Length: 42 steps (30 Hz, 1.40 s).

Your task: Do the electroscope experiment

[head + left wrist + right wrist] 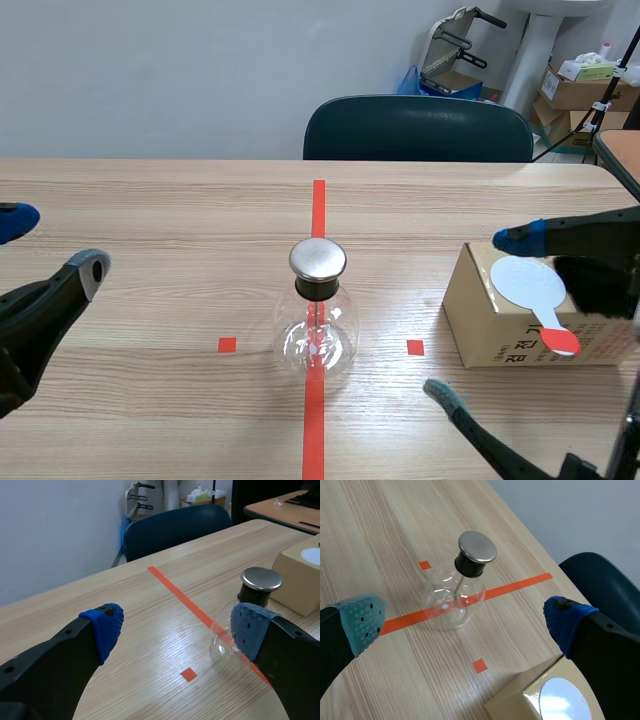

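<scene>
Left pincer [176, 627] part open and right pincer [465, 620] wide open, flask [316, 318] on the tabletop [150, 200] between them, paddle [530, 282] lying on box [480, 325].

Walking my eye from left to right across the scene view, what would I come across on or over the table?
left tool → glass flask with its metal cap, on the middle tape line → cardboard box, with a white paddle lying on top.
</scene>
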Available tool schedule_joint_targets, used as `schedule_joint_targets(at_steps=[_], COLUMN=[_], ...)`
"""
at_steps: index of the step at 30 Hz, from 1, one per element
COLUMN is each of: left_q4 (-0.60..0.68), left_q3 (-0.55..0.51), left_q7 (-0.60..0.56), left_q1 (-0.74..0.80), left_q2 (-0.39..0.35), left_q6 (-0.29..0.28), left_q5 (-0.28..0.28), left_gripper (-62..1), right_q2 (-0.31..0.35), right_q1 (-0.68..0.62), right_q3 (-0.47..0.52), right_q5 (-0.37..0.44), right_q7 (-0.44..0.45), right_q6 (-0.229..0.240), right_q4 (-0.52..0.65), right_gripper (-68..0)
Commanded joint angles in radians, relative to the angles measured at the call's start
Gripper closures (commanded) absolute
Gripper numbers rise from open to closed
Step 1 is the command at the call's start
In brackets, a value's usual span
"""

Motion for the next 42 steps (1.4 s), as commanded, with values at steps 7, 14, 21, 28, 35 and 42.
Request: schedule_joint_targets(at_steps=[7, 14, 21, 28, 35, 42], left_q4=[0.005, 0.064, 0.149, 0.151, 0.151, 0.151], left_q3=[0.006, 0.006, 0.006, 0.001, 0.001, 0.001], left_q7=[-0.009, -0.008, -0.005, -0.005, 0.069, 0.073], left_q1=[0.016, 0.016, 0.019, 0.018, 0.019, 0.019], left_q2=[0.041, 0.106, 0.153, 0.171, 0.171, 0.171], left_q6=[-0.026, -0.031, -0.033, -0.033, -0.033, -0.033], left_q5=[-0.006, -0.006, -0.005, -0.002, 0.025, 0.043], left_gripper=[-46.5, -46.5, -46.5, -46.5, -46.5, -46.5], right_q2=[-0.053, -0.067, -0.067, -0.067, -0.067, -0.067], right_q1=[0.004, 0.004, 0.004, 0.004, 0.004, 0.004], right_q3=[0.005, 0.006, 0.006, 0.006, 0.007, 0.007], right_q5=[0.026, 0.027, 0.027, 0.027, 0.027, 0.027], right_q7=[0.014, 0.016, 0.016, 0.016, 0.014, 0.014], right_q6=[0.006, 0.005, 0.005, 0.005, 0.005, 0.005], right_q4=[0.022, 0.022, 0.022, 0.022, 0.022, 0.022], right_gripper=[-67.9, -67.9, -67.9, -67.9, -67.9, -67.9])
